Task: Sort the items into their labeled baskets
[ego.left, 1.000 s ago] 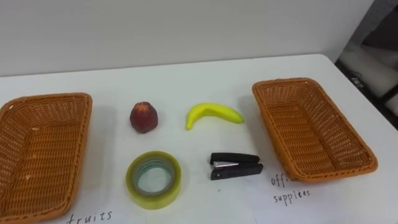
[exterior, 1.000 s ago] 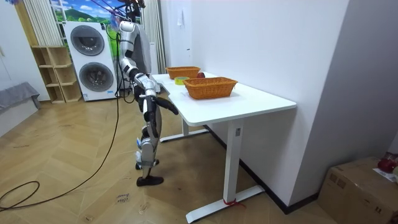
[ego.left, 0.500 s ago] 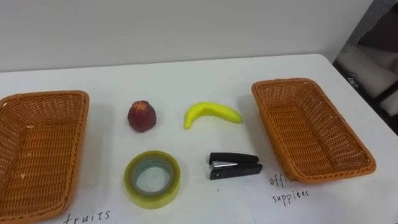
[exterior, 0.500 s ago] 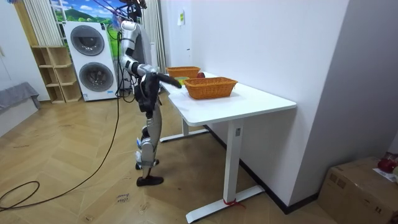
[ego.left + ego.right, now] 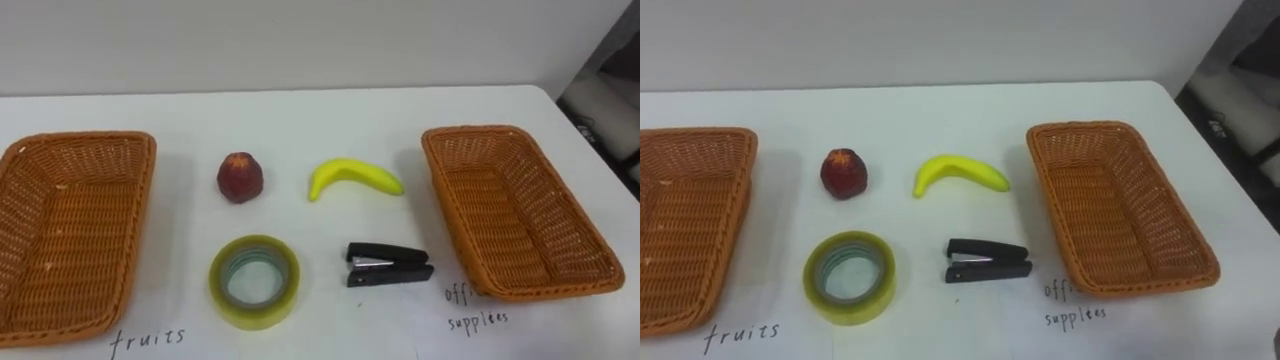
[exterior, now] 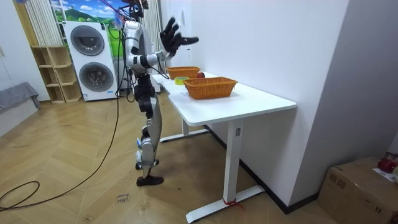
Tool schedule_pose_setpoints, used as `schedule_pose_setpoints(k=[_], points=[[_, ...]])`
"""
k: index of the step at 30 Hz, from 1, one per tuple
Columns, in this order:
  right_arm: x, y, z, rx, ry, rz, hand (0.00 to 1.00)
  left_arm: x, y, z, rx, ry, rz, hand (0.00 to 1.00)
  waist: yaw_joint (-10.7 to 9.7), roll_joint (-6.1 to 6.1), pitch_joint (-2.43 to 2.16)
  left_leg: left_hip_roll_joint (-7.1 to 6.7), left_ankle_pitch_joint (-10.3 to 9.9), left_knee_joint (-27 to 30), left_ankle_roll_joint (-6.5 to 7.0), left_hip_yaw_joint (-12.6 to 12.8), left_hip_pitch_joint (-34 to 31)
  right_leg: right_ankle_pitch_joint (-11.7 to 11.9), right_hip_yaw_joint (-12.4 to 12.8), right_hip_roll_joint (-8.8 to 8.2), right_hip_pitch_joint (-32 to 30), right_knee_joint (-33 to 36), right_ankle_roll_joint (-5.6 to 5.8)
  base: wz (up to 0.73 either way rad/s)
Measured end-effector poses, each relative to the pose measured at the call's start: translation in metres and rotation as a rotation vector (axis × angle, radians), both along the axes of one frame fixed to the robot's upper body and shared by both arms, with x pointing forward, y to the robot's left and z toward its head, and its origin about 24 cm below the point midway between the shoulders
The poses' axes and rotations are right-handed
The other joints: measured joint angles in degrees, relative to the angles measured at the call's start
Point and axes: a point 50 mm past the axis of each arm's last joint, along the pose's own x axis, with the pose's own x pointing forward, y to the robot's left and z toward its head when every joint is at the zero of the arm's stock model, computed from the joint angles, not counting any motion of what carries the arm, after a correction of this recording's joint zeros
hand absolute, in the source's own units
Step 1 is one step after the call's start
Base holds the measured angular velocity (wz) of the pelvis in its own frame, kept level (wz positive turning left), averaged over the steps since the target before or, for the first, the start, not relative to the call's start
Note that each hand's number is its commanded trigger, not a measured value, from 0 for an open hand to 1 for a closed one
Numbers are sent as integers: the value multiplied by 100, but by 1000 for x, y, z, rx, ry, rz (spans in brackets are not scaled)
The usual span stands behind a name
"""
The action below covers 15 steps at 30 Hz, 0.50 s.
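Room view: we see the robot standing at the long side of the white table (image 6: 261, 99) on the room view's left, facing across it.
Right hand (image 6: 176, 38): we find it up in the air above the table's edge, fingers straight and spread apart, holding nothing.
Apple (image 5: 240, 177): small, round and dull red with a mottled skin; it lies on the bare table between the two baskets, nearer the left one.
Banana (image 5: 355, 178): smooth, bright yellow and curved like an arch; it lies beside the apple on its right, apart from it.
Tape roll (image 5: 252, 315): a thick ring of glossy, see-through yellowish tape lying flat, in front of the apple.
Stapler (image 5: 390, 267): black, long and narrow with a glint of metal at its mouth; it lies in front of the banana.
Left basket (image 5: 70, 235): we note orange-brown woven wicker, rectangular with sloping walls, nothing inside.
Right basket (image 5: 510, 215): the same weave and shape, likewise holding nothing.
Handwritten words (image 5: 147, 341): dark marker, one note before each basket.
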Motion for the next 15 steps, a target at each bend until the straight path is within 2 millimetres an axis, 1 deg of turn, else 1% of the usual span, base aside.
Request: schedule_pose_setpoints(k=[1, 3, 5, 10, 15], points=[[2, 1, 4, -15, -11, 5, 0, 0, 0, 0, -3, 4, 1, 0, 11, -3, -1, 0, 1, 0, 0, 0, 8, 0, -3, -1, 4, 5, 0, 0], [11, 5, 20, -63, -63, 36, 0, -4, -2, -2, -10, 22, 4, 0, 28, -17, -4, 0, 3, 14, 2, -4, 29, 1, -15, -4, 30, 10, 0, 2], [14, 5, 27, -85, -78, 58, 0, -6, -2, -2, -12, 32, 4, 0, 37, -33, -17, 0, 3, 45, 2, -33, 30, 2, -39, -10, 41, 11, -1, 7], [19, 14, 33, -111, -92, 126, 0, -9, -3, -2, -13, 55, -5, 0, 35, -76, -2, -1, 5, 70, 0, -102, 1, 4, -108, -18, 96, 10, -4, 6], [29, 21, 47, -153, -133, 189, 0, -7, -5, -3, -22, 72, -43, 0, 45, -49, -6, -4, 8, 49, 5, -131, -24, 9, -177, -29, 117, 12, -5, 4]])
